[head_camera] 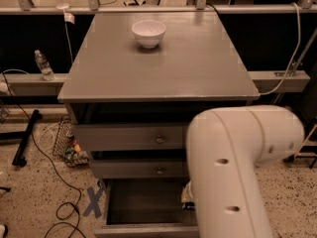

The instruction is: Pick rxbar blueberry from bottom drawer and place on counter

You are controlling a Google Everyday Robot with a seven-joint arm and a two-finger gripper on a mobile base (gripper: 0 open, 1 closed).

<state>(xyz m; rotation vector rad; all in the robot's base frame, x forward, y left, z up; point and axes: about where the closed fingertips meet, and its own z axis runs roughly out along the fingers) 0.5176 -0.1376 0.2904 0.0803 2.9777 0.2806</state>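
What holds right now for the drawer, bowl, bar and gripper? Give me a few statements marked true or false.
1. The bottom drawer is open. True.
2. The bowl sits in the bottom drawer. False: it stands on the counter, near the back edge.
3. The bar lies on the counter. False: no bar shows there; only the bowl does.
4. The arm covers the drawer's right part. True.
5. The gripper hovers over the counter. False: it is hidden behind the arm, low at the open drawer.
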